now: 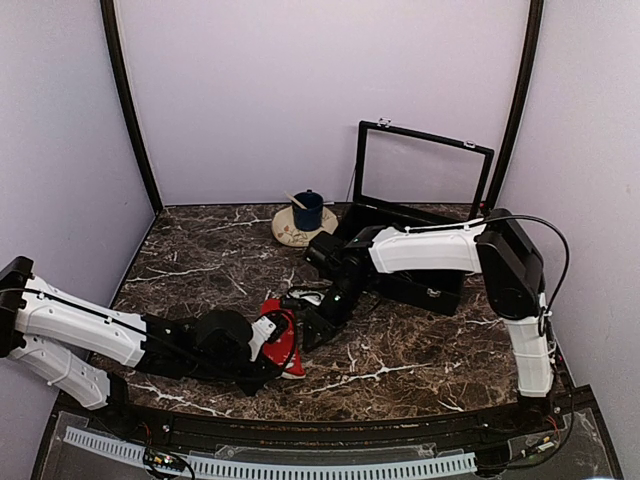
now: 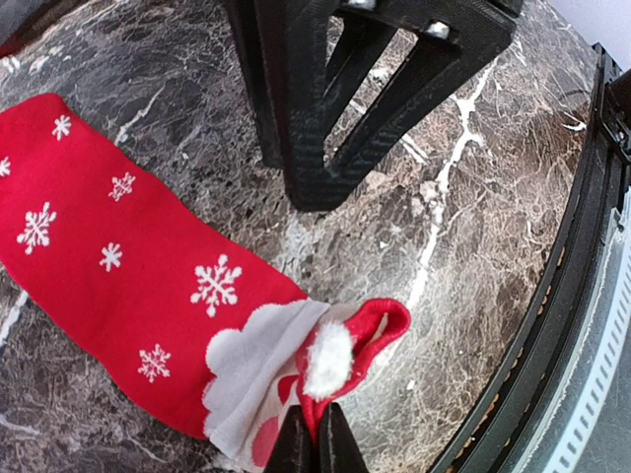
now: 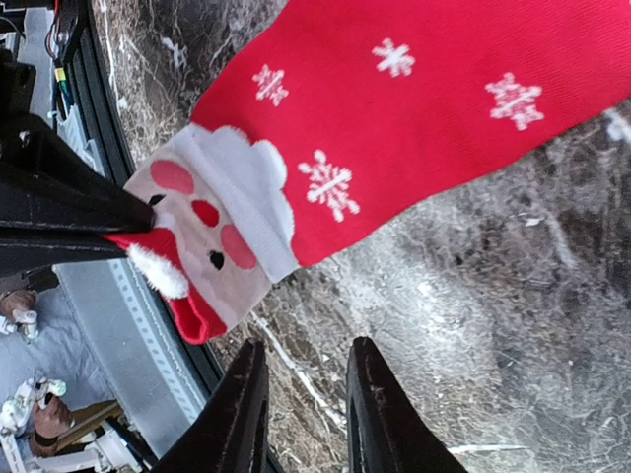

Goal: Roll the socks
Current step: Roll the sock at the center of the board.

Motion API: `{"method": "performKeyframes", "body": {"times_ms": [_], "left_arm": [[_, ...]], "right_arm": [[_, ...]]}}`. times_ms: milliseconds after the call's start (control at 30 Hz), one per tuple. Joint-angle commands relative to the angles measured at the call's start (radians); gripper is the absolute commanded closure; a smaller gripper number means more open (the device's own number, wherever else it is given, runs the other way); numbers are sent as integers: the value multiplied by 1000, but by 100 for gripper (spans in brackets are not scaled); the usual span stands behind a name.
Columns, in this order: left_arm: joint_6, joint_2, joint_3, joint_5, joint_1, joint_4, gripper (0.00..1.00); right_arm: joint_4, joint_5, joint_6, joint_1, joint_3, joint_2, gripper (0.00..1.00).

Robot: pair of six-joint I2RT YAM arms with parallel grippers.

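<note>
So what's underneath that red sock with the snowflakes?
Only the marble table shows around the red sock, which lies on it. The fabric hides whatever is directly beneath. The left gripper pinches its Santa end.

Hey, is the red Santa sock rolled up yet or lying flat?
Flat, not rolled: the red sock lies spread on the table, only its Santa end pinched by the left claw.

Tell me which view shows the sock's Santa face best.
The right wrist view: the Santa face faces the camera, eyes and cheeks clear. The left wrist view shows it folded, at the frame's bottom edge. The top view shows only a small patch of red sock.
</note>
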Motion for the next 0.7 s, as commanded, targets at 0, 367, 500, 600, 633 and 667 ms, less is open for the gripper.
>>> {"method": "performKeyframes", "body": {"times_ms": [0,367,500,600,633,667], "left_arm": [[-98,9,40,24,1,-69,100],[-249,-3,5,67,16,-103,100],[-313,-38,-37,57,20,-103,100],[-357,-64,-65,52,24,-105,100],[-370,-71,-71,50,25,-107,100],[-381,-76,-77,50,26,-107,100]], "right_arm": [[70,68,19,-7,-44,-70,74],[241,198,61,-1,-198,-197,74],[294,267,41,28,-251,-240,74],[324,324,13,63,-280,-264,74],[335,342,2,76,-290,-270,74],[346,360,-8,89,-302,-279,74]]}}
